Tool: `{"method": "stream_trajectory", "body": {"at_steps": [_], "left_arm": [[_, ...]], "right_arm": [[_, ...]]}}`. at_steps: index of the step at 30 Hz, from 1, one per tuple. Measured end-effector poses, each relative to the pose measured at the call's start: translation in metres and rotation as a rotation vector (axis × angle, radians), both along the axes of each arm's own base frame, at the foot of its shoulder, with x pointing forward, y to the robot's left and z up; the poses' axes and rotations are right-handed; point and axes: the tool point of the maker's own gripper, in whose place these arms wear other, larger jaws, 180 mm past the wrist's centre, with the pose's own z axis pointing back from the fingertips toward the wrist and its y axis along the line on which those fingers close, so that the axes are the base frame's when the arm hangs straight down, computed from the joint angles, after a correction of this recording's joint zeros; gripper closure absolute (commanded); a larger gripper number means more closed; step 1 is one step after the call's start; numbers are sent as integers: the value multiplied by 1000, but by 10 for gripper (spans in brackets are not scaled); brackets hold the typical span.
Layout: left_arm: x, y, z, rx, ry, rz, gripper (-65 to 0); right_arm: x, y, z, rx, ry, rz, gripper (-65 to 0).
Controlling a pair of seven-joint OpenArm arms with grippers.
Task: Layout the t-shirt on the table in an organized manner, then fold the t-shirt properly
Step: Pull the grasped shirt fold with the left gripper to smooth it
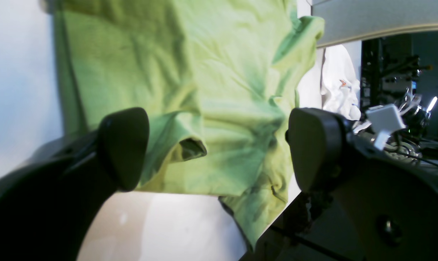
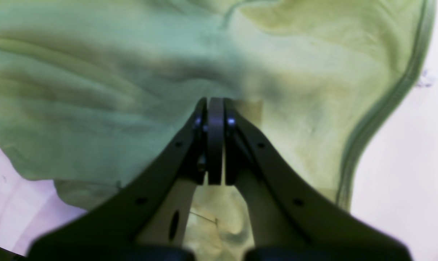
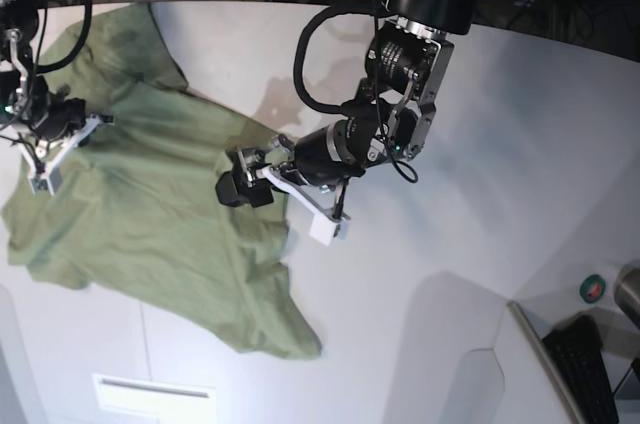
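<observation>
Looking through my left wrist camera, my left gripper [image 1: 219,152] has its jaws wide apart over a rumpled sleeve of the t-shirt [image 1: 190,79], gripping nothing; beyond the table [image 1: 175,228] edge a white cloth [image 1: 338,83] shows, which the base view misses. My right gripper [image 2: 215,105] is pressed together on green fabric. Base view: shirt spread crumpled on the table's left part, long axis running diagonally from far-left to near-centre.

We see the broad, smooth white table [image 3: 480,194] with its curved far edge, and on it the rumpled sage-green cotton t-shirt [image 3: 150,224], spread over the left part, one corner reaching the far edge.
</observation>
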Motion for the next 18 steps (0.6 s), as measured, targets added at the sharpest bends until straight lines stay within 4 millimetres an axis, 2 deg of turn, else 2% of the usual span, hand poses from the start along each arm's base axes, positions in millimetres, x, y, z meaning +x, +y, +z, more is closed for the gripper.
{"method": "stream_trajectory", "body": {"at_steps": [3, 6, 9, 13, 15, 18], "left_arm": [[-1, 0, -1, 3, 1, -1, -550], [0, 0, -3, 2, 10, 0, -433], [-1, 4, -8, 10, 20, 6, -365], [2, 14, -9, 9, 27, 29, -365], [-5, 18, -12, 3, 67, 13, -410], [-19, 9, -13, -60, 120, -4, -482]], "right_arm": [[0, 0, 0, 0, 0, 0, 0], [0, 0, 0, -1, 0, 0, 0], [0, -1, 0, -3, 2, 1, 0], [0, -3, 1, -7, 4, 1, 0], [-1, -3, 0, -7, 4, 1, 0], [-1, -3, 0, -5, 4, 0, 0]]}}
